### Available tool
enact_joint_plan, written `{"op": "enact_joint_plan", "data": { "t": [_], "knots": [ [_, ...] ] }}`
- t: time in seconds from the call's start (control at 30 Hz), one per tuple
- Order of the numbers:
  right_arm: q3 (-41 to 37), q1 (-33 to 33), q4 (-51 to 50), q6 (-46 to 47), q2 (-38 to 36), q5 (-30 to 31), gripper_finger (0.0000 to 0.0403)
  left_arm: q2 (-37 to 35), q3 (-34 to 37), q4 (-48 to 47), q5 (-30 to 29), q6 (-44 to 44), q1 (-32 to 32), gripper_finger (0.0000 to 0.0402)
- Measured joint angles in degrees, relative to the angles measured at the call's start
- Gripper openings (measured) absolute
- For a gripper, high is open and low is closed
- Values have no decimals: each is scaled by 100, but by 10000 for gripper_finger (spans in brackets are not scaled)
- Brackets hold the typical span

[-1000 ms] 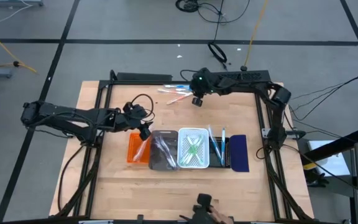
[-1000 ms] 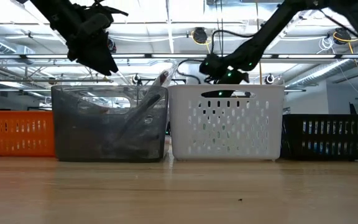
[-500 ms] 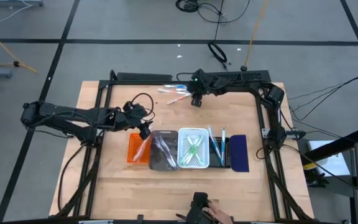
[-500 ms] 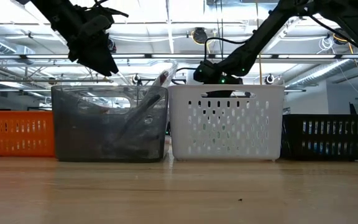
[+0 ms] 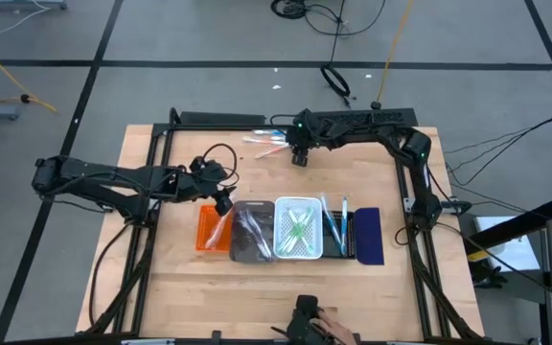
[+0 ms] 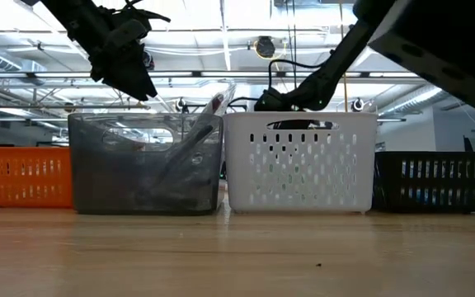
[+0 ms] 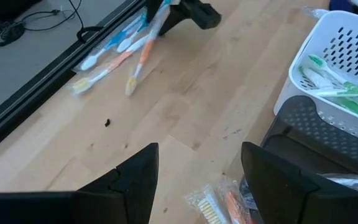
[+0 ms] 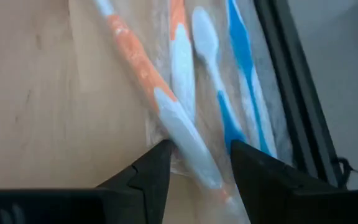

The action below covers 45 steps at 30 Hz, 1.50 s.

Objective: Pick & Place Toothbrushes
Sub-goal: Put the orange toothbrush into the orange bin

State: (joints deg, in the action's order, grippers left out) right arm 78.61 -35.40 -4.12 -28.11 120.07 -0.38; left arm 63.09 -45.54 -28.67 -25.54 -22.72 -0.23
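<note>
Several loose toothbrushes [image 5: 268, 144] in clear wrappers lie at the table's far edge. My right gripper [image 5: 298, 158] is low over their right ends and open. In its wrist view its fingers stand on either side of an orange-and-white toothbrush [image 8: 143, 68], with white and blue ones [image 8: 241, 62] beside it. My left gripper [image 5: 220, 197] hangs open over the orange tray [image 5: 204, 228], holding nothing. A wrapped toothbrush [image 7: 219, 205] lies below it. Green toothbrushes [image 5: 299, 228] lie in the white tray [image 5: 298, 251], and blue ones [image 5: 334, 222] lie in the black tray.
Five trays stand in a row at mid-table: orange, grey [image 5: 252, 251], white, black [image 5: 351, 240] and navy [image 5: 369, 236]. A black frame rail [image 8: 291, 93] runs along the far edge behind the loose toothbrushes. A person's hand [image 5: 329, 329] shows at the near edge.
My right gripper has sunk and edged toward the table's left, onto the loose toothbrushes at the far edge. The toothbrushes have not moved.
</note>
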Motion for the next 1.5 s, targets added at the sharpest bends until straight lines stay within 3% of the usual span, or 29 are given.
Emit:
{"op": "enact_joint_plan", "data": {
  "t": [0.17, 0.4, 0.47, 0.83, 1.5],
  "knots": [
    [-7, -22, -113, -114, -2, 19, 134, 0, 0, 4, -2, 2, 0, 230],
    [-7, 29, -382, -183, -33, 39, 29, 0, 0, 11, -1, 2, 0, 230],
    [-7, 51, -482, -191, -65, 32, 15, 0, 0, 11, 0, 2, 0, 230],
    [-27, 429, -1269, -161, -632, 11, 7, 0, 0, 34, -1, -9, 0, 230],
    [-35, 1558, -1579, 1129, -2870, 28, 7, 0, 0, 1328, -4, 235, -7, 230]
  ]
}}
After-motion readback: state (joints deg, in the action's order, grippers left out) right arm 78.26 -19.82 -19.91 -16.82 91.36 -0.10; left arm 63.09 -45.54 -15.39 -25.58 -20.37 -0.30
